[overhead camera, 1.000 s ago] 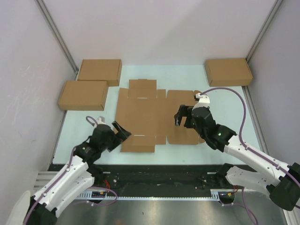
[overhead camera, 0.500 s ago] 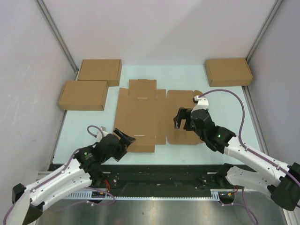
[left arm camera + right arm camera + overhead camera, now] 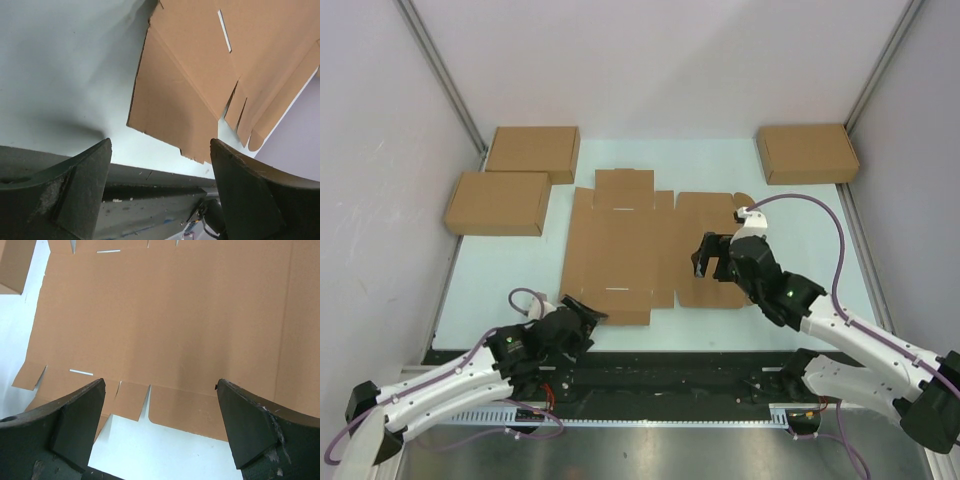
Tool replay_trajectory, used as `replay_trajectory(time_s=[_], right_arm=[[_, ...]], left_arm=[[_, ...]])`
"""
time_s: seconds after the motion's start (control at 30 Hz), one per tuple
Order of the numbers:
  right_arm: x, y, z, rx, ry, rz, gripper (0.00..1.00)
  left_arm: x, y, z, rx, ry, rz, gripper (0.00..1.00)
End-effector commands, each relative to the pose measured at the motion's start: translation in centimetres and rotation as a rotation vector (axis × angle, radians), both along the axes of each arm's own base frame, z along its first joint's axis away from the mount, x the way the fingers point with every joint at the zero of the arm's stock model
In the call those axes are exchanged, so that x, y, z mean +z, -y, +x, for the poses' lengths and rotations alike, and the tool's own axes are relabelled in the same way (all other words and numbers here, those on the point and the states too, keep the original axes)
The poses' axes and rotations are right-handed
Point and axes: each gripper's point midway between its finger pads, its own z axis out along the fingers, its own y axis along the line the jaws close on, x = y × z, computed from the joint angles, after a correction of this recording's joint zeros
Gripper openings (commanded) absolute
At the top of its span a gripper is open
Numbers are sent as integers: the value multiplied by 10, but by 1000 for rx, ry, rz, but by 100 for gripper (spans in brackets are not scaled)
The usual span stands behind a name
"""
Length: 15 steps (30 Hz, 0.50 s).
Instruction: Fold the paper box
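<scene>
The paper box (image 3: 640, 248) lies flat and unfolded on the pale table, with flaps at its far, near and right sides. My left gripper (image 3: 584, 308) is open and empty, low at the table's near edge, just off the box's near-left corner. In the left wrist view the gripper (image 3: 160, 170) frames the near flap (image 3: 175, 105) and the table's edge. My right gripper (image 3: 704, 256) is open and empty above the box's right part. In the right wrist view the gripper (image 3: 160, 412) hangs over the sheet (image 3: 175, 315) and its near flaps.
Three folded brown boxes lie at the back: two at the far left (image 3: 532, 152) (image 3: 498, 202) and one at the far right (image 3: 807, 153). Grey walls close in both sides. A black rail (image 3: 660, 370) runs along the near edge.
My left arm has drawn back and down toward the near edge, its gripper moving from beside the box's near-left flap to the corner. My right arm has hardly moved.
</scene>
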Motion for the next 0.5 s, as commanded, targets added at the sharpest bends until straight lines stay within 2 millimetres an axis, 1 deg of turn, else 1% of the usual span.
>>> replay_trajectory(time_s=[0.0, 0.07, 0.17, 0.2, 0.27, 0.3, 0.4, 0.43, 0.47], right_arm=[[13, 1, -2, -2, 29, 31, 100], [12, 1, -2, -2, 28, 31, 100], [11, 1, -4, 1, 23, 31, 100], [13, 2, -4, -1, 25, 33, 100], [12, 3, -5, 3, 23, 32, 100], [13, 3, -6, 3, 26, 33, 100], [21, 6, -8, 4, 44, 45, 100], [23, 6, -10, 8, 46, 49, 100], [25, 7, -10, 9, 52, 55, 100]], left_arm=[[11, 9, 18, 74, 64, -75, 83], [10, 5, 23, 105, 88, -70, 81], [11, 0, 29, 132, 123, -61, 73], [12, -2, 33, 142, 140, -55, 66], [8, -2, 35, 141, 143, -49, 59], [6, 0, 34, 131, 139, -53, 51], [-4, 3, 36, 110, 131, -45, 45], [-7, 8, 36, 88, 122, -54, 45], [-9, 7, 38, 79, 125, -39, 44]])
